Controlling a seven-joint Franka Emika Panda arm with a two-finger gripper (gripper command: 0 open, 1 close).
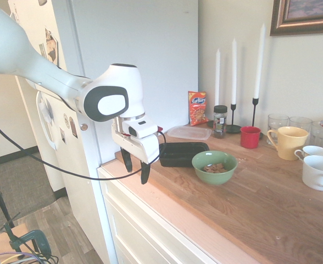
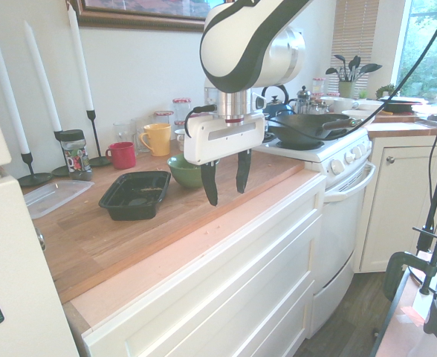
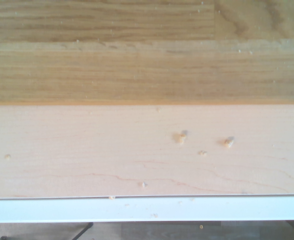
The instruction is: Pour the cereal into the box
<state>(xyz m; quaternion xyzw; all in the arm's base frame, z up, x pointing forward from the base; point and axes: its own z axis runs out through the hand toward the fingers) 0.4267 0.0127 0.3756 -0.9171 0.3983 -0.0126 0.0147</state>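
Note:
The cereal (image 1: pixel 214 168) lies as a tan heap inside a green bowl (image 1: pixel 214 159) on the wooden counter; in the second exterior view the green bowl (image 2: pixel 182 171) shows partly behind the arm. The box (image 1: pixel 182 153), a shallow black tray, stands beside the bowl, and the box (image 2: pixel 135 195) looks nearly bare inside. My gripper (image 1: pixel 135 167) hangs open over the counter's front edge, in front of the tray and bowl and apart from both, holding nothing. The gripper (image 2: pixel 226 181) points straight down.
A clear lid (image 1: pixel 189 132), an orange snack bag (image 1: pixel 197 108), a spice jar (image 1: pixel 220 121), tall white candles (image 1: pixel 234 63), a red cup (image 1: pixel 250 137), a yellow mug (image 1: pixel 288 142) and white cups (image 1: pixel 319 171) line the back. Crumbs (image 3: pixel 179 137) dot the counter edge. A stove (image 2: pixel 330 149) adjoins.

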